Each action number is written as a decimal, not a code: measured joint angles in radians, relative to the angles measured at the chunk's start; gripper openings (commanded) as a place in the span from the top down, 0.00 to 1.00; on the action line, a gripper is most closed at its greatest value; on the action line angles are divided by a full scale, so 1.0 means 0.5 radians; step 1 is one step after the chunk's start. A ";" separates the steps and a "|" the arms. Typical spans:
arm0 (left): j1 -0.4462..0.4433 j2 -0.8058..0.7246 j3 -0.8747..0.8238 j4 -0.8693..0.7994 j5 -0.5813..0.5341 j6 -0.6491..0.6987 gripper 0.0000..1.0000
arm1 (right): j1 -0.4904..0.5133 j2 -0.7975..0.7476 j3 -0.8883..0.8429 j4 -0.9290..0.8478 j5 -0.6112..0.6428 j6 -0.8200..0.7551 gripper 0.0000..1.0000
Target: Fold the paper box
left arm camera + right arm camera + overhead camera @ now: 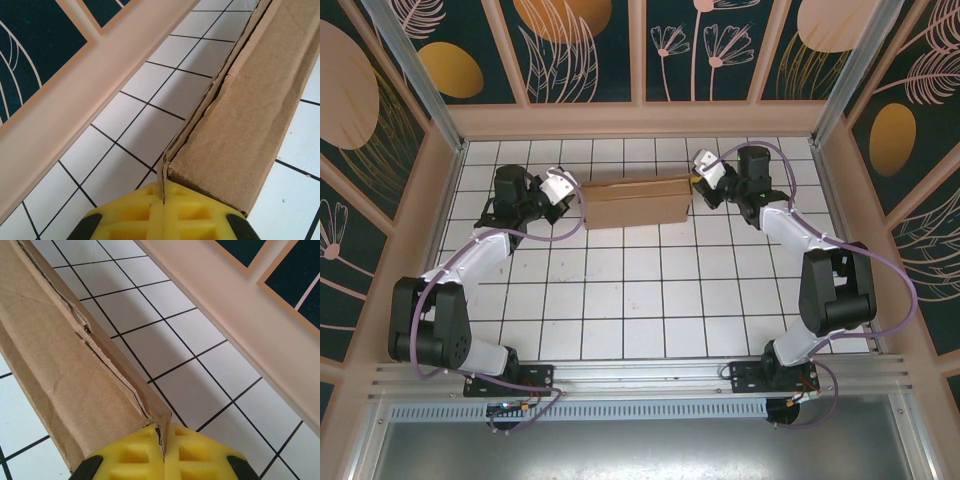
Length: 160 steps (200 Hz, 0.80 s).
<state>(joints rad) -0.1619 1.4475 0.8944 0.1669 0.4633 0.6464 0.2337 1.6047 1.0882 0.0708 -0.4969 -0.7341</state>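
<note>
The paper box [635,200] is a long flat brown cardboard box lying across the tiled floor near the back wall. My left gripper [575,196] is at its left end and my right gripper [697,181] at its right end. In the left wrist view the yellow jaws of the left gripper [164,189] are shut on a thin cardboard edge at the corner of the paper box [250,110]. Seen from the right wrist, the right gripper [163,432] pinches the corner edge of the paper box [60,355] in the same way. Torn, creased seams run along the box's back edge.
The beige back wall ledge [640,120] runs close behind the box, also seen as the ledge [75,100] and the ledge [240,305]. White tiled floor [640,290] stretches in front between the arms. Side walls stand left and right.
</note>
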 measured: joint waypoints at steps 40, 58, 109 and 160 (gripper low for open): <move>0.002 0.022 0.014 0.002 0.031 -0.115 1.00 | 0.011 0.000 0.002 -0.024 0.017 0.010 1.00; -0.001 0.045 0.053 0.001 0.029 -0.259 1.00 | 0.044 0.000 0.003 -0.020 0.099 0.073 1.00; -0.018 0.176 0.232 -0.090 -0.014 -0.824 1.00 | 0.160 0.033 0.068 -0.057 0.404 0.391 1.00; -0.019 0.274 0.375 -0.232 -0.070 -1.341 1.00 | 0.214 0.072 0.180 -0.185 0.500 0.730 1.00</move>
<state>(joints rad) -0.1715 1.5845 1.0817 0.0509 0.4282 -0.0238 0.3405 1.6409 1.1782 -0.0216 -0.2466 -0.3691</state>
